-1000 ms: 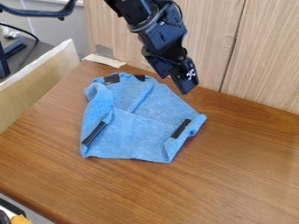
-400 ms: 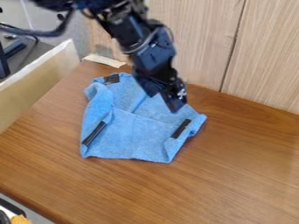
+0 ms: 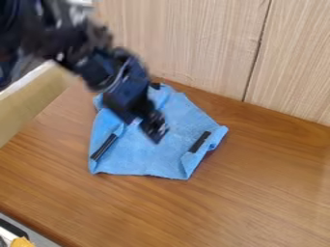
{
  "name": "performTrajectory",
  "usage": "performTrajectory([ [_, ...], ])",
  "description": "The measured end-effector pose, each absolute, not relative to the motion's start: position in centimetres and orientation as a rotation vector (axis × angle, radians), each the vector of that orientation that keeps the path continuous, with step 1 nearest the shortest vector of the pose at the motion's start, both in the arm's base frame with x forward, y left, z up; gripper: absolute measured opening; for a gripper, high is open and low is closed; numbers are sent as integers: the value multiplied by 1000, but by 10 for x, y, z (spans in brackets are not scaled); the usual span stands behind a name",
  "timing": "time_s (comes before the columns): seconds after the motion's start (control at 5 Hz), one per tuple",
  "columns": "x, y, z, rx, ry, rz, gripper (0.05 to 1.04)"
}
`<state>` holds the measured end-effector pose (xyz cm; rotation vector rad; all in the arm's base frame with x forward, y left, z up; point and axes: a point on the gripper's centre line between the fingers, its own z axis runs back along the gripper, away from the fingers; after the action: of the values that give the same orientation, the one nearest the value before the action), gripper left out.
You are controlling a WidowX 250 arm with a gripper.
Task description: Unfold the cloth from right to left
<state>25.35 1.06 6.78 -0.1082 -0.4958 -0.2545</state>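
The black gripper (image 3: 157,136) hangs over the middle of the blue cloth (image 3: 159,157), tilted down and to the right, and hides part of the cloth's upper left. How far above the fabric it stands I cannot tell. The cloth lies crumpled and partly folded on the wooden table. Its right edge is turned over near a black strip (image 3: 200,142), and its left side is folded inward beside another black strip (image 3: 103,147). A further dark patch (image 3: 155,86) shows at the cloth's top edge.
A light wood panel wall (image 3: 193,43) rises behind the table (image 3: 258,193). At the left stands a low tan board (image 3: 32,103) with a pale top edge. Some dark and orange items (image 3: 21,242) sit below the table's lower-left edge.
The arm and gripper have swung left and downward in the view, from the cloth's upper right to over its middle. The cloth looks unmoved.
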Motion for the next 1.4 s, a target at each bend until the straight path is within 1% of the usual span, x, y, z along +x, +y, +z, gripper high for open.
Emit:
performTrajectory([
  [0.2,249,28,62,-54,-466,-204,999],
  [0.4,243,42,54,-10,-409,-166,999],
  [0.6,236,57,44,10,-357,-107,999],
  [0.8,239,65,33,-1,-332,-69,999],
  [1.0,244,69,22,12,-342,-8,999],
  [1.2,253,69,7,15,-309,-18,999],
  [1.4,260,65,1,17,-301,-32,950],
])
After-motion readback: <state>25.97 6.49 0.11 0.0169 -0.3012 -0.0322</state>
